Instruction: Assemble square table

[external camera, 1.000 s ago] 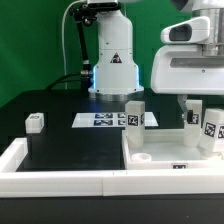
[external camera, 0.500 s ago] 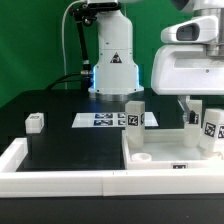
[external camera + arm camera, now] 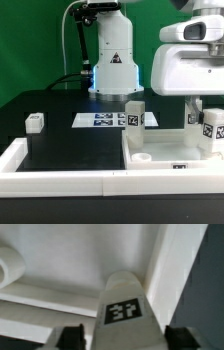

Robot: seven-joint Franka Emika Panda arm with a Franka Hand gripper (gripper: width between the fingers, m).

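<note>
Black counter (image 3: 70, 150) fills the bench, fenced by white bars. The nearest rim bar (image 3: 60, 182) runs along the six o'clock edge of the exterior view. Just behind it, toward four o'clock, lies the table top (image 3: 170, 152), flat and white, with one open socket (image 3: 143, 157) showing near its front corner.

At three o'clock the tool (image 3: 126, 338) hangs over the near right corner of that top. It is narrowed round the held leg (image 3: 212, 132), and its fingers (image 3: 72, 338) sit close against either flank. It looks to me like a grip still closing. The leg stands upright with its tag facing out. I cannot tell whether its foot touches the top or hovers just above it.

A standing leg (image 3: 134, 113) is upright at the top's far corner, near the centre of the view. The lone leg (image 3: 36, 122), if that tagged block is one, sits well apart at nine o'clock. Past them the marker board (image 3: 100, 120) lies flat, and the robot base (image 3: 113, 55) rises at twelve o'clock.

The worry from here is alignment, since only a socket's rim is visible under the held leg. If the leg comes down off-centre or tilted, it could jam on the socket's lip or start crooked. A hard push or twist might then skid the unclamped top across the counter. The leg could also turn inside the fingers. A wide swing toward the centre risks toppling the standing leg.
</note>
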